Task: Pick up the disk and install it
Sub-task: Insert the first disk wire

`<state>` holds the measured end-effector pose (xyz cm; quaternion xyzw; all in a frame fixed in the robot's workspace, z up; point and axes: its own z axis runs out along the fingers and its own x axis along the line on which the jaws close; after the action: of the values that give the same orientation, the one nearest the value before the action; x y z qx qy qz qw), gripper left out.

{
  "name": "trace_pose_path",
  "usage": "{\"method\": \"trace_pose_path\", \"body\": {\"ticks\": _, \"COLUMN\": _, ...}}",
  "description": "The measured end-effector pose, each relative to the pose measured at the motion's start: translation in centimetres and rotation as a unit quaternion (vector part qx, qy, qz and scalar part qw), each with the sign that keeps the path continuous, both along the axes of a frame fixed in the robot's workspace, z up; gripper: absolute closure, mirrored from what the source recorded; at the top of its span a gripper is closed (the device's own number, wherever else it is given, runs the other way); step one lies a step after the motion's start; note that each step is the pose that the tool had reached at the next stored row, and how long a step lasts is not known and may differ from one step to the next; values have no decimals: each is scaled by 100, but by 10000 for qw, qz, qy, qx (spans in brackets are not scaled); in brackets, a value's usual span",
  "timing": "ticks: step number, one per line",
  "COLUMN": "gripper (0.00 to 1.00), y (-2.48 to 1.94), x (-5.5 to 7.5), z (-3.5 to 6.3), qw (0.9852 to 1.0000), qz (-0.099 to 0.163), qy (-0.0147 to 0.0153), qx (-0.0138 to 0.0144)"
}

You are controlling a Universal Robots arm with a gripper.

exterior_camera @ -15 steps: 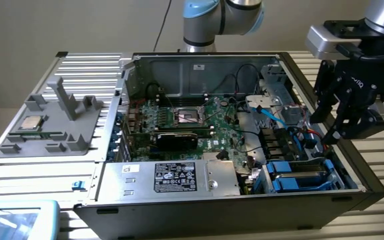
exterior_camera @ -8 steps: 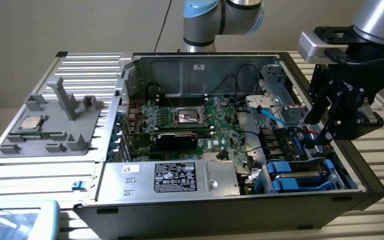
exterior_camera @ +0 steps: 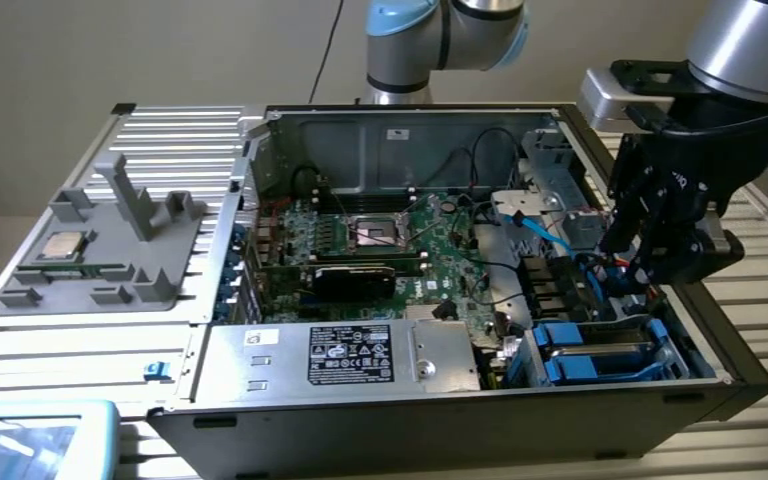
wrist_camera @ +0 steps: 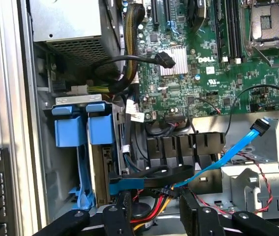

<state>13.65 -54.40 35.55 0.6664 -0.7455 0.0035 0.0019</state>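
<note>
The disk (exterior_camera: pixel 596 349) appears already seated on edge in the drive bay at the front corner of the open computer case (exterior_camera: pixel 398 425), on the exterior view's right, with its blue bracket (exterior_camera: pixel 564 365) around it. The gripper (exterior_camera: pixel 651 270) hangs just above that corner, over the cables beside the bay and apart from the disk. The case sits on a slatted desk (exterior_camera: pixel 77 350). The big silver power supply (exterior_camera: pixel 344 352) carries a black label whose print cannot be read, and a white sticker on the case's back wall is equally unreadable.

In the wrist view the disk (wrist_camera: pixel 102 167) stands in the bay under two blue bracket tabs (wrist_camera: pixel 70 130), with a black cable looped across just beside it. The gripper (wrist_camera: pixel 154 216) is spread wide and holds nothing — between its fingers (wrist_camera: pixel 117 216) lie only a bright blue data cable (wrist_camera: pixel 228 155) and red and yellow wires below. The green motherboard (wrist_camera: pixel 218 78) reads "DELL" in white.

Working well here, I judge, means keeping the fingers off that blue cable and the loose wires, staying square to the bay, and bearing evenly on the bracket rather than one corner — a snagged cable or a tilted disk is the likeliest trouble.
</note>
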Motion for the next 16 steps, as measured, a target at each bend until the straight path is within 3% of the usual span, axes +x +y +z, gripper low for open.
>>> {"method": "trace_pose_path", "body": {"ticks": 5, "gripper": 48, "y": 4, "x": -57, "z": -6, "qw": 10000, "qz": -95, "qy": -13, "qx": 1}}
{"method": "trace_pose_path", "body": {"ticks": 11, "gripper": 48, "y": 11, "x": -65, "z": -14, "qw": 9995, "qz": -282, "qy": -105, "qx": 5}}
{"method": "trace_pose_path", "body": {"ticks": 16, "gripper": 48, "y": 12, "x": -92, "z": -18, "qw": 9988, "qz": -474, "qy": -109, "qx": 3}}
